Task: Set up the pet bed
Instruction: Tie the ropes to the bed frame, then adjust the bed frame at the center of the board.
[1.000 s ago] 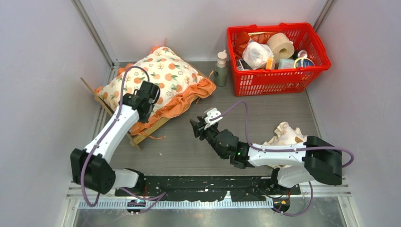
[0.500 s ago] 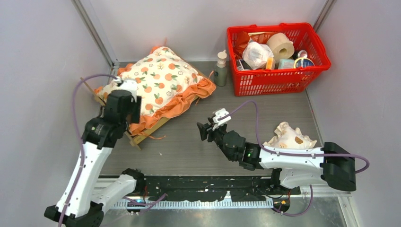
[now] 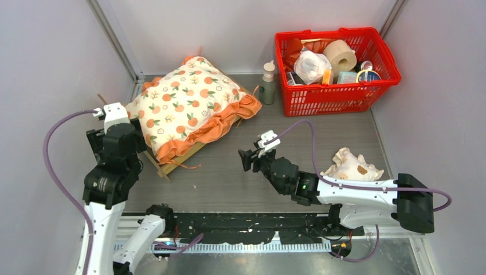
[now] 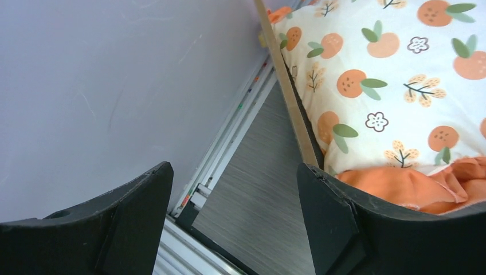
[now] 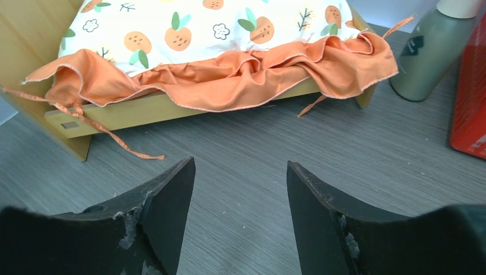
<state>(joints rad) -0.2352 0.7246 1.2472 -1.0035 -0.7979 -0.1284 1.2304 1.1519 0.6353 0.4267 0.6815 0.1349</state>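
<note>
Top external: light-wood pet bed frame (image 3: 179, 161) at far left of grey worktop (image 3: 229, 180), under cream orange-print cushion with orange ruffles (image 3: 186, 106). Both released, empty: left end effector (image 4: 235, 220) beside headboard edge, right end effector (image 5: 240, 212) facing side rail, apart.

The bed frame (image 3: 183, 157) stands slantwise in the far left part of the bench, its headboard (image 4: 292, 97) toward the left edge. A cushion (image 3: 186, 106) lies on the frame and covers it, its frill hanging over the near side rail. Just right of the bed's far right corner a bottle (image 3: 267, 83) stands upright. Just beside that, a basket (image 3: 335, 97) fills the far right corner, with a paper roll (image 3: 340, 55) and other packets inside. A pillow (image 3: 351, 166) lies toward the right edge, nearer the front, well apart from the bed. The left gripper (image 4: 235, 189) is by the left edge, just beside the headboard. The right gripper (image 5: 240, 172) is mid-bench, in front of the near rail and apart from it.
</note>
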